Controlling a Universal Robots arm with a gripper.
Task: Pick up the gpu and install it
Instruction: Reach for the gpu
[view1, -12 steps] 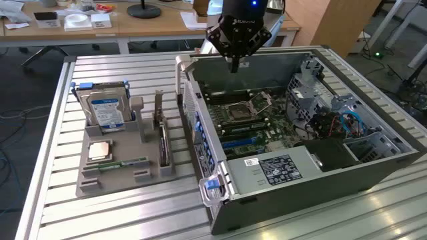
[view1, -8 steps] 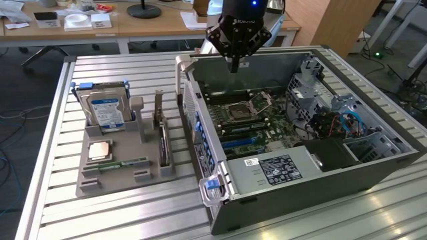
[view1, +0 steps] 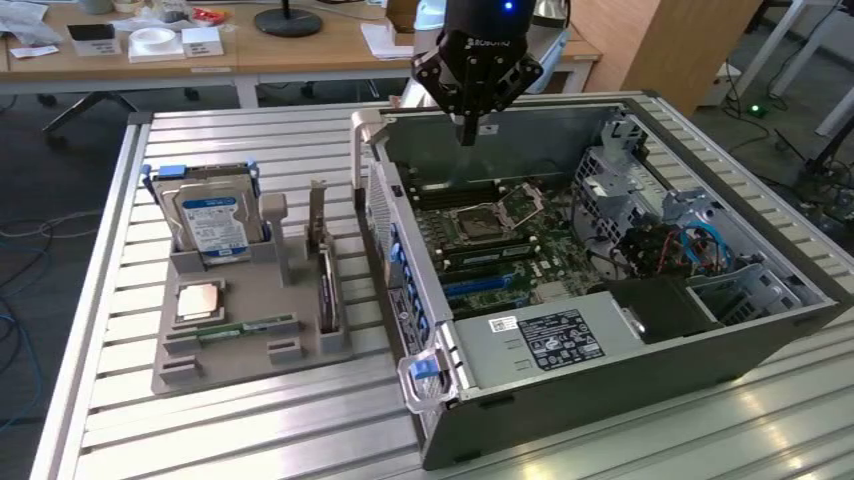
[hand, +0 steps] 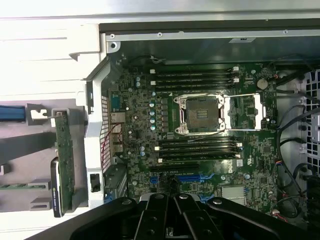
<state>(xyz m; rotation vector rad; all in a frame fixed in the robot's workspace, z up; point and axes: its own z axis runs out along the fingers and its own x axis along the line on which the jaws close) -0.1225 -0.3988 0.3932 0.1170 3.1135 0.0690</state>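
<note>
On slatted tabletop (view1: 240, 430), at exterior view's left: grey holder (view1: 180, 372). Carries a hard drive (view1: 214, 218) upright at its far end, a CPU (view1: 200, 298) flat nearer the camera, and a memory stick (view1: 254, 327) lying just beside the CPU.

Along the holder's right-hand edge: gpu (view1: 326, 285). Stands on its long edge in a slot, metal bracket at the far end, untouched and well apart from the fingers (view1: 469, 130). Appears edge-on in wrist view as a thin green board, outside the case wall.

Just right of the holder: open case (view1: 534, 420), lying on its side with motherboard (view1: 487, 250) facing up. Shows a CPU socket (view1: 483, 218) with its load plate swung open, and blue slots (view1: 481, 285) nearer the power supply (view1: 554, 340).

Over the far part of the case: fingers pressed together, pinching nothing, pointing straight down, clear of the board.

At exterior view's right, inside the case: drive cage (view1: 627, 190) and a tangle of blue and red cables (view1: 681, 245).
</note>
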